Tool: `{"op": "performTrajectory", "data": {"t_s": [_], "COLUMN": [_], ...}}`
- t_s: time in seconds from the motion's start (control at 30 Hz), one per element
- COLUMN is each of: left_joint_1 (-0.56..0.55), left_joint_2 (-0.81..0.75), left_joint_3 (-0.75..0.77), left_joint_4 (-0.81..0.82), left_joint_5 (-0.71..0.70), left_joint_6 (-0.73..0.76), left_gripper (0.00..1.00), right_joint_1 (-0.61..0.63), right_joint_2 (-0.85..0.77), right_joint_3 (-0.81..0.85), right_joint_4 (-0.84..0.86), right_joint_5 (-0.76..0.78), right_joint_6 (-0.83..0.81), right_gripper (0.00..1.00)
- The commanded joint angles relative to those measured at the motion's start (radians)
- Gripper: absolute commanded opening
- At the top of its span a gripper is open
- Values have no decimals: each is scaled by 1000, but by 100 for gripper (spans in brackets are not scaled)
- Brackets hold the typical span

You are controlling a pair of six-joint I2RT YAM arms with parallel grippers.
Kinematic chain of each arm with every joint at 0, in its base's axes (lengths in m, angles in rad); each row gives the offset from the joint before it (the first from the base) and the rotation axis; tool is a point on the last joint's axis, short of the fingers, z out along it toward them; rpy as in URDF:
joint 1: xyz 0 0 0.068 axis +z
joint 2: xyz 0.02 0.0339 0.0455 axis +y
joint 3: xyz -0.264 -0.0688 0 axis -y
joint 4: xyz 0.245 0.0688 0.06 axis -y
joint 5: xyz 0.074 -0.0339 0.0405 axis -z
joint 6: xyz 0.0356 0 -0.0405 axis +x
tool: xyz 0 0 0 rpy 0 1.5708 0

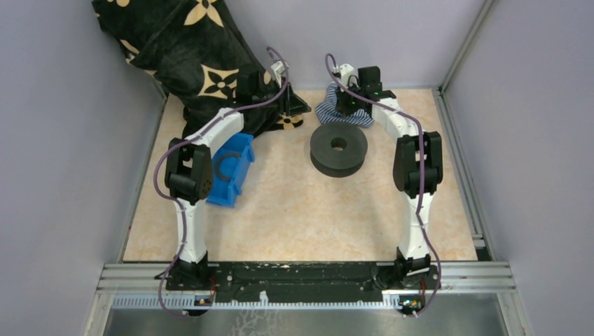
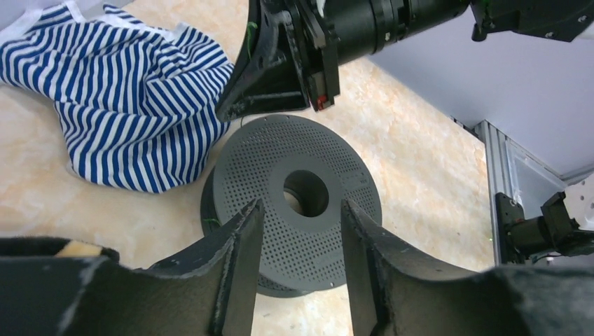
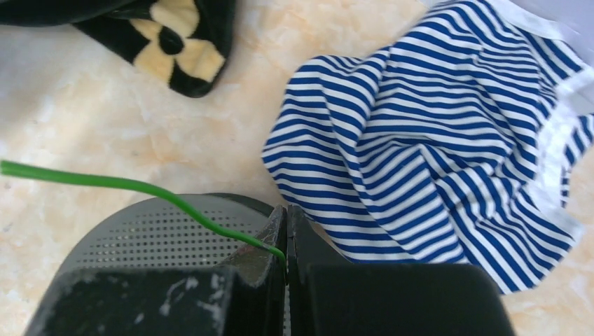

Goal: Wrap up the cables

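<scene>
A thin green cable (image 3: 126, 184) runs in from the left edge of the right wrist view, and one end is pinched in my right gripper (image 3: 286, 210), which is shut on it. That gripper hangs over the rim of the black round spool (image 3: 161, 234), next to the striped cloth (image 3: 434, 140). The spool (image 1: 339, 150) lies flat in the middle of the table. My left gripper (image 2: 301, 206) hovers behind and to the left of the spool (image 2: 294, 203), open, with nothing between its fingers. A short bit of green cable (image 2: 250, 31) shows beside the right gripper (image 2: 270, 70) there.
A blue-and-white striped cloth (image 1: 343, 112) lies crumpled behind the spool. A black cloth with cream flowers (image 1: 189, 49) fills the back left corner. A blue box (image 1: 231, 168) sits under the left arm. Grey walls and metal rails (image 1: 459, 161) close in the table.
</scene>
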Motion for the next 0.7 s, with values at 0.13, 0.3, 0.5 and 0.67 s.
{"op": "performTrajectory", "data": {"t_s": [0.13, 0.3, 0.5, 0.67], "left_joint_1": [8, -4, -8, -15], "left_joint_2": [86, 104, 148, 182], "left_joint_3": [125, 154, 214, 271], "left_joint_4": [18, 43, 73, 85], "left_joint_5": [29, -15, -62, -85], "left_joint_6": [7, -66, -139, -184], "left_gripper": [56, 57, 58, 58], "right_joint_1": [41, 51, 58, 60], "right_joint_2": [17, 18, 21, 18], "right_joint_3": [29, 18, 14, 4], "right_joint_4": [4, 6, -1, -4], "right_joint_5": [-109, -109, -118, -119], "right_joint_6": [14, 14, 12, 10], "right_gripper": [0, 0, 0, 0]}}
